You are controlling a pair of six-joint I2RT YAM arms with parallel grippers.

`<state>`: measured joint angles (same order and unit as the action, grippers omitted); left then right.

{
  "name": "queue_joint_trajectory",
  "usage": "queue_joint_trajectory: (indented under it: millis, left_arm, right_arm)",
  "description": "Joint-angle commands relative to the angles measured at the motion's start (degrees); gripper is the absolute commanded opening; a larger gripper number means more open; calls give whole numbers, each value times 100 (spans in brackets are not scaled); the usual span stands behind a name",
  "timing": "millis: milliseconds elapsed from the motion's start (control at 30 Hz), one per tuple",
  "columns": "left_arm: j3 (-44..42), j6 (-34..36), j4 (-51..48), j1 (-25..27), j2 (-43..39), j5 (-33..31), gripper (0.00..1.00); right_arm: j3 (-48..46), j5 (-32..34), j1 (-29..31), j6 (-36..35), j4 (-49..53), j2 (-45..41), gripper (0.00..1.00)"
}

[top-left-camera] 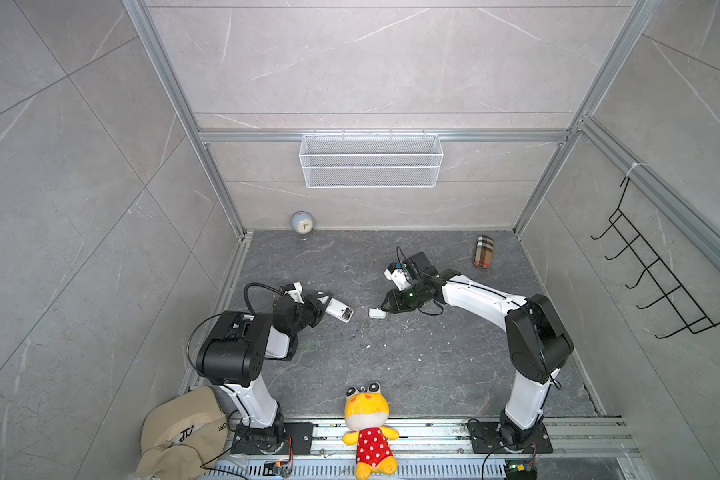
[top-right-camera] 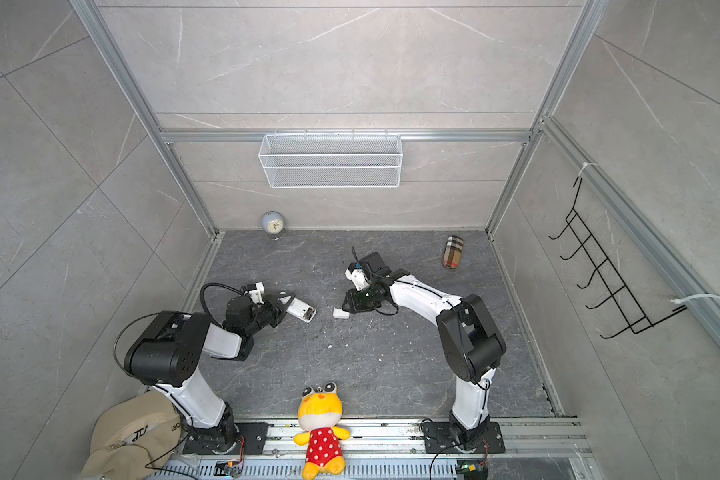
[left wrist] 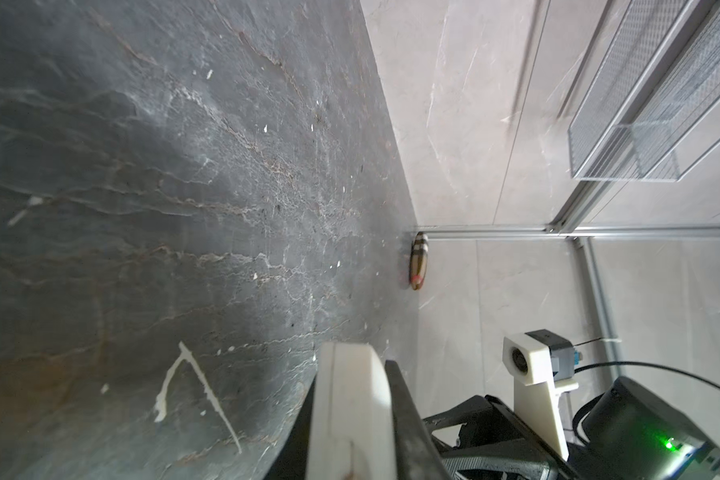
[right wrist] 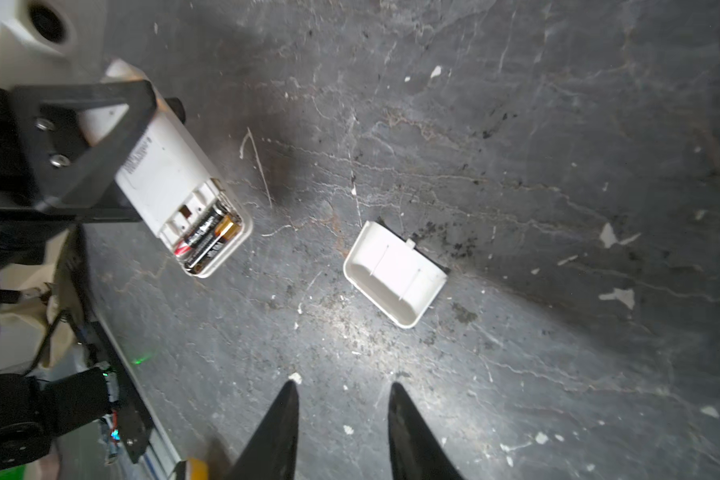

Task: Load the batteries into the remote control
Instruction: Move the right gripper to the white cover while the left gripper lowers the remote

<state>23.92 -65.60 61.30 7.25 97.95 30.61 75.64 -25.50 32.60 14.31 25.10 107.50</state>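
Observation:
My left gripper is shut on the white remote control, which it holds back side up just above the dark floor. Seen from the right wrist, the remote control has its battery bay uncovered, and two dark batteries lie side by side in it. The small white cover lies hollow side up on the floor between the arms, and shows in both top views. My right gripper is open and empty, its tips just short of the cover. In the left wrist view the remote control sits edge-on between the jaws.
A small clock stands at the back wall and a plaid case lies at the back right. A yellow plush toy and a beige cap sit at the front rail. A wire basket hangs on the back wall and a black hook rack on the right wall.

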Motion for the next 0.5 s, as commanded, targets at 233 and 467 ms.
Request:
queue_joint_trajectory:
  millis: [233, 467]
  left_arm:
    - [278, 1423, -803, -91, -796, 252, 9]
    - [214, 772, 150, -213, -174, 559, 9]
  right_arm:
    - [470, 823, 434, -785, 283, 674, 41]
    - [855, 1660, 773, -1358, 522, 831, 41]
